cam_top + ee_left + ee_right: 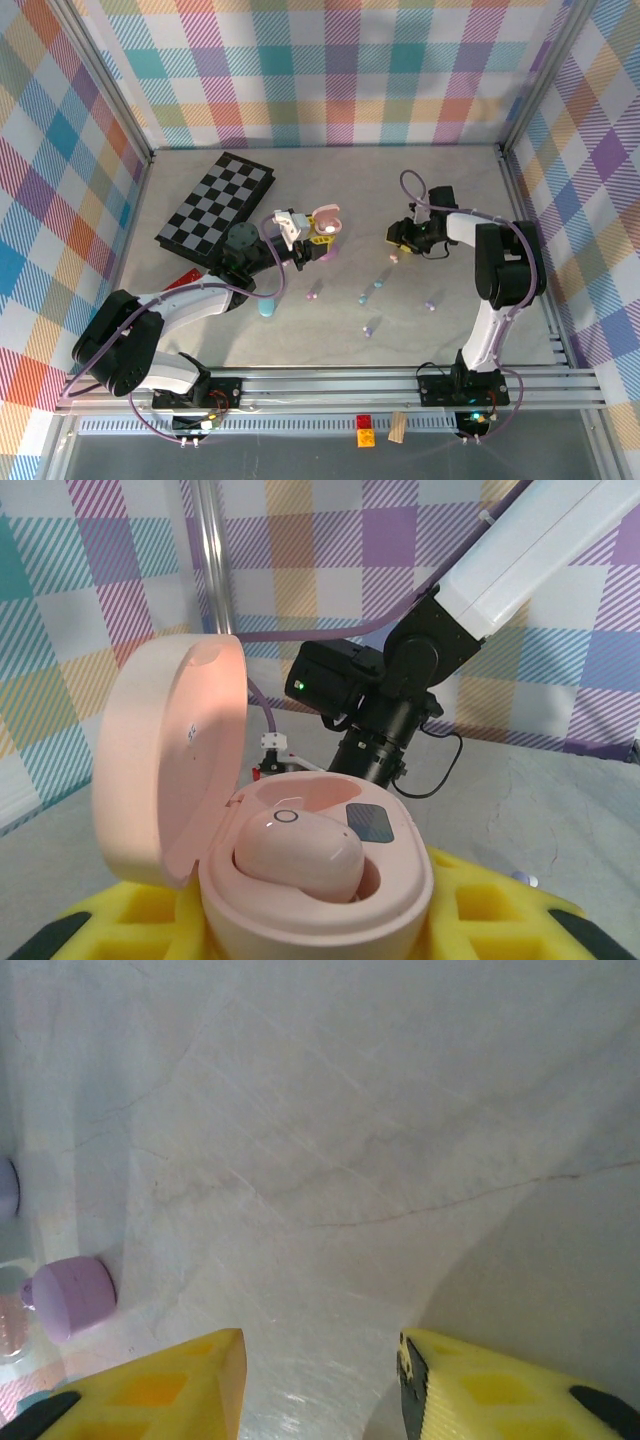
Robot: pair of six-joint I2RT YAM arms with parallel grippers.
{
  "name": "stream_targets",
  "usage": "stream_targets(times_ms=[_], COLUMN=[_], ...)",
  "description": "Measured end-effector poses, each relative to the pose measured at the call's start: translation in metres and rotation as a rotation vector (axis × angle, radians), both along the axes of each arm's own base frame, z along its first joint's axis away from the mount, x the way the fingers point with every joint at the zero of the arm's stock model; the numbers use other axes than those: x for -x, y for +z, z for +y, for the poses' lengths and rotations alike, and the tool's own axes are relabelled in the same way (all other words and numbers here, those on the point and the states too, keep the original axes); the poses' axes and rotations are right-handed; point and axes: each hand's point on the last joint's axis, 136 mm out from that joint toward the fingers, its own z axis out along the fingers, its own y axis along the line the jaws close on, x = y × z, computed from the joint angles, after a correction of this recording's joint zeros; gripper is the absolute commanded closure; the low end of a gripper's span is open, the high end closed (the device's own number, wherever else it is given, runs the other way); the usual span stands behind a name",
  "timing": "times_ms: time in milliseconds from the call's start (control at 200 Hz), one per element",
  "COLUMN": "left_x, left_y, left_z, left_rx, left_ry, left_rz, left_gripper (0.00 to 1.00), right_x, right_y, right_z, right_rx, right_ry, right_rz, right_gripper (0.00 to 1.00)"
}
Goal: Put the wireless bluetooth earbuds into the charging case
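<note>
Left wrist cam: left tool [315, 930] is clamped on the open pink charging case [330, 905], w/ 1 pink earbud [298, 855] seated and the 2nd slot empty. Right tool [320, 1390] is part-open w/ nothing in it, and a lavender earbud [70, 1295] lies near it on the tabletop [350, 1110]. Roughly halfway imo.

Top view looking down on table [480, 180], left wrist facing right arm [410, 665], right wrist close above table
</note>
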Motion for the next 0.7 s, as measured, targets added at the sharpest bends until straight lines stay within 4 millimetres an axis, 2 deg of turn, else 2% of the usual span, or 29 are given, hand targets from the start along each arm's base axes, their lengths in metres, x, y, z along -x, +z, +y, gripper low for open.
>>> stream_targets(times_ms=[255, 480, 700], left_x=[0.0, -0.005, -0.005], left_y=[-0.001, -0.016, -0.016], left_z=[0.0, -0.004, -0.005], left_rx=[-0.002, -0.02, -0.014], left_ry=[-0.003, -0.003, -0.013], left_rz=[0.002, 0.031, 0.027], left_gripper=[0.73, 0.74, 0.74], right_x=[0.021, 0.044, 0.048], right_y=[-0.002, -0.002, -0.003], right_z=[0.002, 0.002, 0.004], right_rx=[-0.019, -0.016, -0.014], right_ry=[0.032, 0.05, 0.057], right_rz=[0.011, 0.058, 0.073], right_gripper=[0.59, 0.6, 0.63])
